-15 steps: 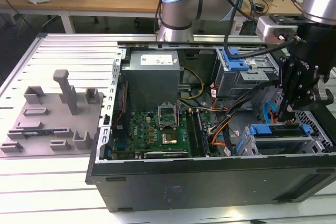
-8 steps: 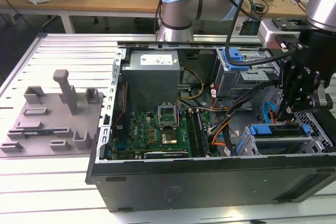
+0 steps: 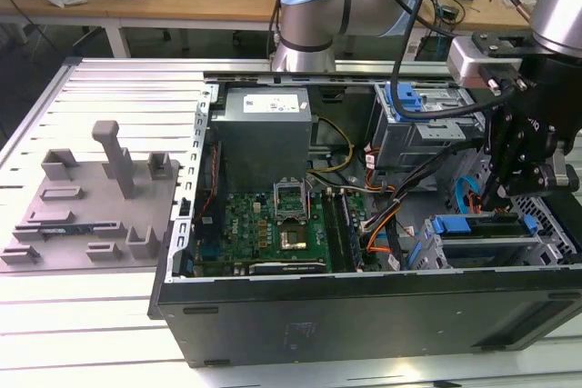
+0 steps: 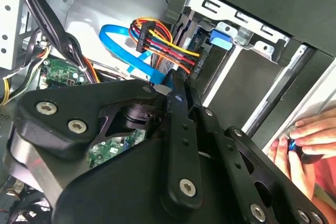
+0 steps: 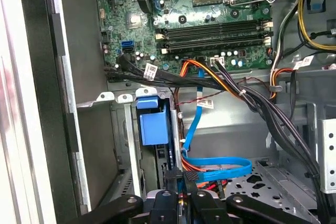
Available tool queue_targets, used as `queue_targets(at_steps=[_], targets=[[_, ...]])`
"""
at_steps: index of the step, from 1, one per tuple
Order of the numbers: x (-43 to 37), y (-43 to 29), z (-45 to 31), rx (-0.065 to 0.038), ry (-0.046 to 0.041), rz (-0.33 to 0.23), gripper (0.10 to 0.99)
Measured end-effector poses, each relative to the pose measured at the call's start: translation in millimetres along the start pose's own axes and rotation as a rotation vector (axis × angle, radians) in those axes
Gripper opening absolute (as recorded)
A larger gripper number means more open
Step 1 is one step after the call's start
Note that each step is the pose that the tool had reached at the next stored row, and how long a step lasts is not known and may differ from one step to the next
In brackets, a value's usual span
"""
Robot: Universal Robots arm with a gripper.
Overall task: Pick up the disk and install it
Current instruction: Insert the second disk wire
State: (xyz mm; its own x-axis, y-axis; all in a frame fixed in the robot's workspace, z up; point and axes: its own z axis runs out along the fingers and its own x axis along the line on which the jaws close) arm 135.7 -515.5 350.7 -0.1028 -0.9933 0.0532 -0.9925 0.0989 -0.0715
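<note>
The disk point(image 3: 475, 224), grey with a blue carrier, lies in the lower drive cage at the front of the open computer case, toward the exterior view's right. Its blue end tab point(image 5: 154, 124) shows in both wrist views point(image 4: 220, 39), with the drive seen edge-on inside the metal bay. My black gripper point(image 3: 496, 195) hangs just above that bay. Its fingers stand together point(image 5: 182, 178) most likely with something thin between them, tips close to the disk's cabled end point(image 4: 177, 81). A plug with red, yellow and orange wires point(image 4: 157, 40) sits right by the tips.
A blue flat cable point(image 5: 215, 166) loops beside the bay, among black cable bundles point(image 5: 262, 108). The green motherboard point(image 3: 273, 224) and grey power supply point(image 3: 264, 129) fill the case's middle. A second cage with a blue latch point(image 3: 405, 97) stands behind. A person's hand point(image 4: 303, 141) rests outside the case wall.
</note>
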Motion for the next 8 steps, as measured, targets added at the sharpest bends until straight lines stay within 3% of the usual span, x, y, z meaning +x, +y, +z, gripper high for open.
queue_targets(at_steps=[5, 8], targets=[[3.6, 2.6, 0.3, 0.000, -0.0115, -0.005, 0.161], [8.7, 2.6, 0.6, 0.004, -0.0322, -0.014, 0.161]])
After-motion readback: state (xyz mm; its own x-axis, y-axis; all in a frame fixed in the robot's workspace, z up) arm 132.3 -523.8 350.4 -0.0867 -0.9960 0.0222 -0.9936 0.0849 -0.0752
